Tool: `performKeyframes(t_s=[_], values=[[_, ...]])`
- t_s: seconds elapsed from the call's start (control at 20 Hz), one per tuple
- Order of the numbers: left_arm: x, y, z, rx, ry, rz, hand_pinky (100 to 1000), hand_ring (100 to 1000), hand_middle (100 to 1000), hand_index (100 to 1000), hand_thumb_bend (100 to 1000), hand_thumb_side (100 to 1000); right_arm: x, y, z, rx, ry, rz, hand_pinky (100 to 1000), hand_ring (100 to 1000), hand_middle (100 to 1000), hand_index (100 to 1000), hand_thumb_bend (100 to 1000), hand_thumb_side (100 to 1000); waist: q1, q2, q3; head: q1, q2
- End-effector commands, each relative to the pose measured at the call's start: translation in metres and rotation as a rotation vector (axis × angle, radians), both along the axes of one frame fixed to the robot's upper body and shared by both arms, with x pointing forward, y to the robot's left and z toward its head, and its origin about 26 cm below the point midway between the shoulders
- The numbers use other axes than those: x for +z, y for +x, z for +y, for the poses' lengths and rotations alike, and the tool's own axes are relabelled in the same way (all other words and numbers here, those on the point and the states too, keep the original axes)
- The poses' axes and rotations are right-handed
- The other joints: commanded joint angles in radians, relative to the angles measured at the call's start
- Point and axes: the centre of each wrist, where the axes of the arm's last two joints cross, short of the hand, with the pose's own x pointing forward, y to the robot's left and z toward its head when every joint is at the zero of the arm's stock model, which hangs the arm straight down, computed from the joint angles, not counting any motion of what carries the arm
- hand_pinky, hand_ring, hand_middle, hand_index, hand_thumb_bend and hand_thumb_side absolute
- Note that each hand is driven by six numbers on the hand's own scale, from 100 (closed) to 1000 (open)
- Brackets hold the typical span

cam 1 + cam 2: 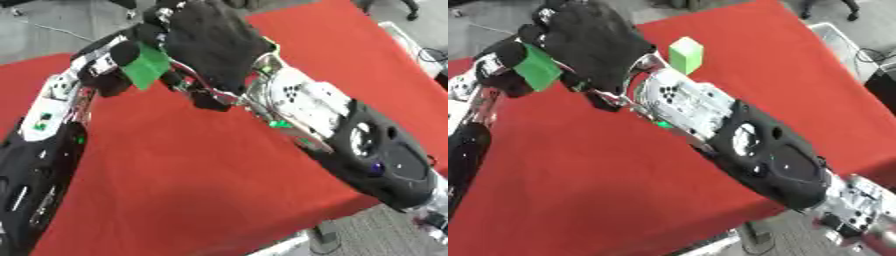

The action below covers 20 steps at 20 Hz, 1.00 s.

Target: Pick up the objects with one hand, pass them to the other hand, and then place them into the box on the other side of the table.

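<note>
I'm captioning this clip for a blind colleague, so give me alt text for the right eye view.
Over a red table, the robot's left hand and right hand meet around a dark green block, mid-handover. A lighter green cube sits on the cloth just behind the right forearm.

text: none legible | labels/brands: none readable on either arm's casing | numbers/signs: none | only marks seen: small dark dots on the right forearm's silver plate [677,97], at about 12 o'clock from picture centre, too blurred to read as characters
</note>
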Motion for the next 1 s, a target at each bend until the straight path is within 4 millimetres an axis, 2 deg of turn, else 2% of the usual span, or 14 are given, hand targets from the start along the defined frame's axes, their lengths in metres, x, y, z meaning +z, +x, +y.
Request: performKeyframes(t_s=[0.05, 0.3, 0.45, 0.65, 0.8, 0.9, 1.0], values=[[0.015, -0.005, -0.005, -0.034, -0.001, -0.032, 759, 508, 509, 799, 562, 646, 0.007, -0.003, -0.001, 0.004, 0.008, -0.029, 100, 723, 526, 552, 230, 100, -0.003, -0.012, 0.001, -0.003, -0.003], [0.011, -0.007, -0.004, -0.037, 0.028, -0.051, 751, 486, 482, 788, 557, 632, 0.006, -0.003, -0.001, -0.005, 0.005, -0.029, 100, 724, 526, 552, 227, 100, -0.002, -0.012, 0.002, -0.006, -0.003], [0.005, -0.005, -0.003, -0.027, 0.046, -0.069, 727, 439, 423, 746, 505, 577, 0.005, -0.003, -0.001, -0.007, 0.005, -0.029, 100, 724, 527, 550, 225, 100, -0.001, -0.012, 0.002, -0.008, -0.003], [0.002, -0.004, 0.000, -0.021, 0.058, -0.098, 699, 380, 355, 698, 387, 473, 0.005, -0.003, -0.002, -0.011, 0.006, -0.029, 100, 722, 527, 545, 222, 100, -0.001, -0.012, 0.004, -0.012, -0.003], [-0.002, -0.003, 0.002, -0.015, 0.069, -0.112, 674, 328, 300, 661, 251, 368, 0.004, -0.003, -0.002, -0.011, 0.008, -0.029, 100, 721, 526, 541, 219, 100, -0.001, -0.012, 0.005, -0.015, -0.003], [-0.004, -0.002, 0.004, -0.010, 0.073, -0.118, 653, 293, 261, 630, 115, 271, 0.004, -0.003, -0.002, -0.012, 0.008, -0.028, 100, 721, 527, 541, 216, 100, -0.001, -0.012, 0.006, -0.017, -0.003], [-0.005, -0.002, 0.004, -0.008, 0.075, -0.119, 628, 249, 208, 580, 100, 208, 0.004, -0.003, -0.002, -0.013, 0.008, -0.028, 100, 722, 528, 542, 217, 100, -0.002, -0.013, 0.006, -0.019, -0.003]])
